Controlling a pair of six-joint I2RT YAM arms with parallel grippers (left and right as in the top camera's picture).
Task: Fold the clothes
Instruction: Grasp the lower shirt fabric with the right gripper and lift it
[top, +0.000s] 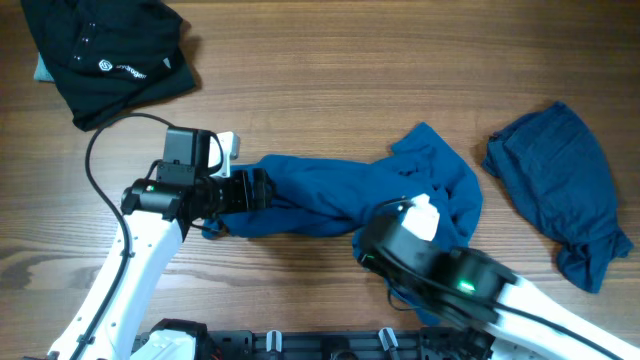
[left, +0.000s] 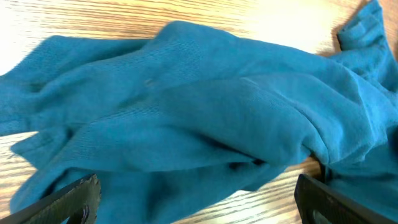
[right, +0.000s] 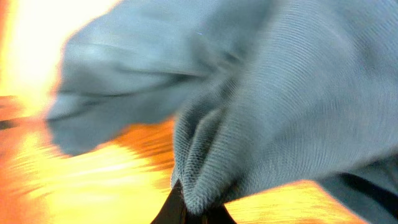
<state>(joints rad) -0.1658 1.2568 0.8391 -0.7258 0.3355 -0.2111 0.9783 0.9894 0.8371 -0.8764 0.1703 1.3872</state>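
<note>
The wooden table (top: 330, 80) showed bare boards beyond both grippers, leaving open room toward its far edge. The mid-blue shirt (top: 320, 195) lay bunched in a long, rumpled band stretched between the two grippers, its thicker heap at the right one. A darker blue garment (top: 560, 190) sat crumpled well out to the right of the right gripper, apart from the shirt with a strip of bare wood between, and it reached almost to the right limit of the overhead view. A black garment (top: 105, 55) with a small white logo lay far ahead and to the left of the left gripper, well clear of the shirt.

The left gripper (left: 199, 208) stood with its jaws spread as wide as they go, the shirt's end lying between and ahead of its fingers (left: 68, 199), nothing clamped. The right gripper (right: 194, 211) was pinched tight on a fold of the shirt, the cloth rising from its tips.
</note>
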